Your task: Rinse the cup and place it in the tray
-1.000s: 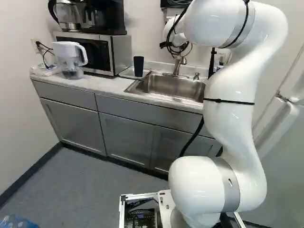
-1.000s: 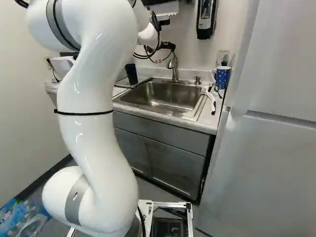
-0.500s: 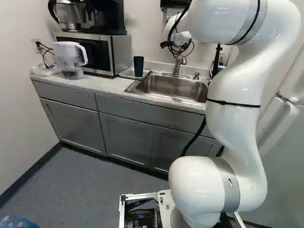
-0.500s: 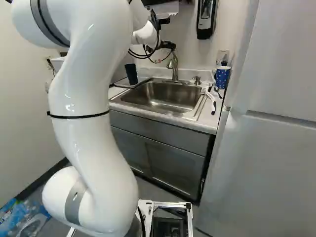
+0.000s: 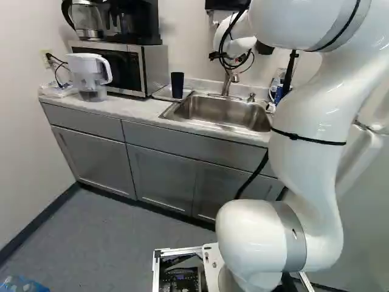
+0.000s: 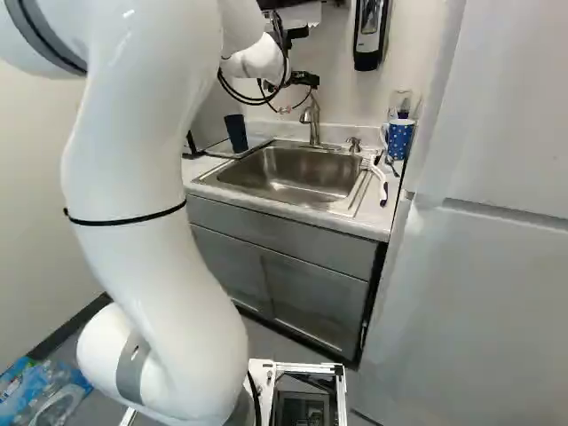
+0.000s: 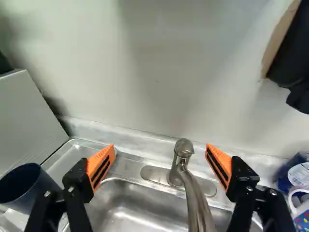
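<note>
Claw (image 6: 303, 80) is wide open, gripping nothing. Faucet (image 7: 185, 159)'s ahead between its fingers (image 7: 100, 166), dark cup (image 7: 26, 188)'s off to its left.

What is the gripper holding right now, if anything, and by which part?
Nothing is held. The gripper is open, its fingers wide apart; the faucet shows between them, touched by neither. The dark cup stands beside the sink.

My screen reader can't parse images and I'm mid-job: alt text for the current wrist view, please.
Open, empty tool facing a metal sink, with the faucet showing between its orange pads. Outside one pad, a dark blue cup stands upright on the tray; beyond the other, a patterned mug is partly visible.
</note>
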